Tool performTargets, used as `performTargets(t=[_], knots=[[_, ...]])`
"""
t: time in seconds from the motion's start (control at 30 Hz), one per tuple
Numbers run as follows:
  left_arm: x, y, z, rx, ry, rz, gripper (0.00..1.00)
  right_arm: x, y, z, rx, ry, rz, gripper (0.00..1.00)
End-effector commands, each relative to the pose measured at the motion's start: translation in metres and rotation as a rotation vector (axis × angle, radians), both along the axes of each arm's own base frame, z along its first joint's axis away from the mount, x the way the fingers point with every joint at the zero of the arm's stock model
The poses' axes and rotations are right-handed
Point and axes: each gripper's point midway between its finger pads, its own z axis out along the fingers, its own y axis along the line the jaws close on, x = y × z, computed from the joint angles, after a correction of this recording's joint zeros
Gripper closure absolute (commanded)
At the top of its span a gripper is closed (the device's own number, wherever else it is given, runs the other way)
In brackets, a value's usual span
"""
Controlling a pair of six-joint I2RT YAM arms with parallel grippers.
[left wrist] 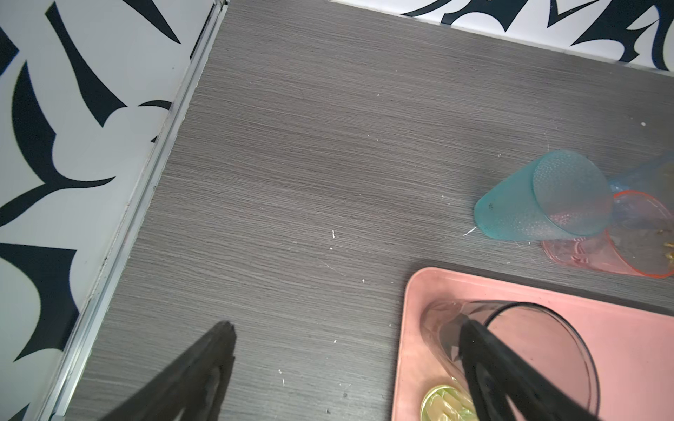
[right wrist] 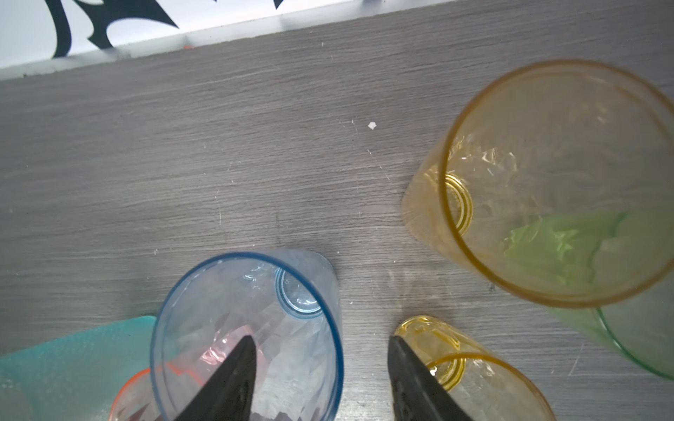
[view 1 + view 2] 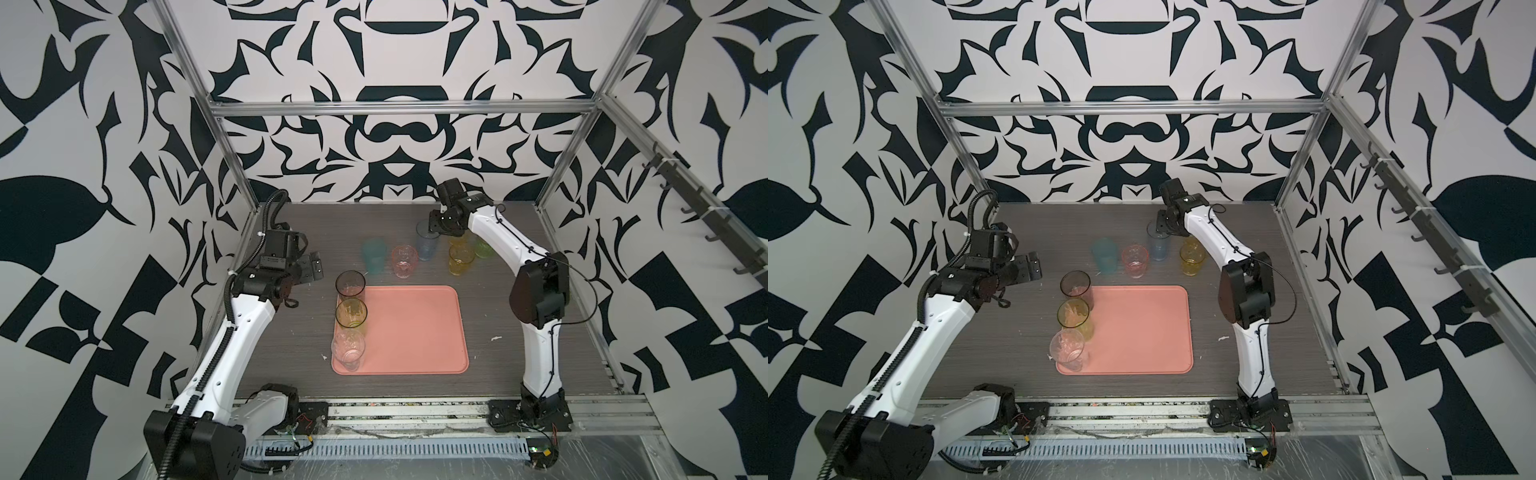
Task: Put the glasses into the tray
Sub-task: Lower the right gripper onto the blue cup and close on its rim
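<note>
A grey wood-grain surface (image 3: 299,349) sits inside an aluminium frame (image 3: 399,109). Walls (image 3: 395,54) with bold black-and-white patterns rise behind and beside the surface, and a hooked rail (image 3: 702,203) runs along its right side.

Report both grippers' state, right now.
Left gripper: open, empty.
Right gripper: open, one finger inside the blue glass, one outside, not yet gripping.

You get soft, even overhead light in both top views; bench (image 3: 291,232) shadows faint. Teal glass (image 3: 374,255) hazy, washed out. Wall pattern (image 3: 399,124) bows toward frame edges. Right wrist view: amber glass (image 2: 561,182) rim blurred, close to lens.
</note>
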Motion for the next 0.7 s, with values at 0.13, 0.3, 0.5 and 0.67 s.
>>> performTargets(t=[0.13, 0.3, 0.5, 0.67], knots=[[-0.002, 0.0, 0.004, -0.013, -0.02, -0.001, 0.01, 0.007, 0.002, 0.01, 0.045, -0.01, 0.006, 0.54], [-0.002, -0.001, 0.003, -0.016, -0.016, -0.004, 0.01, 0.006, 0.006, 0.005, 0.061, 0.007, 0.009, 0.64], [-0.001, -0.002, 0.004, -0.022, -0.02, -0.009, 0.0, 0.006, 0.005, 0.007, 0.057, 0.001, 0.006, 0.74], [0.0, -0.009, 0.005, -0.061, -0.018, -0.027, 0.0, 0.005, 0.001, 0.01, 0.04, -0.005, 0.004, 0.84]])
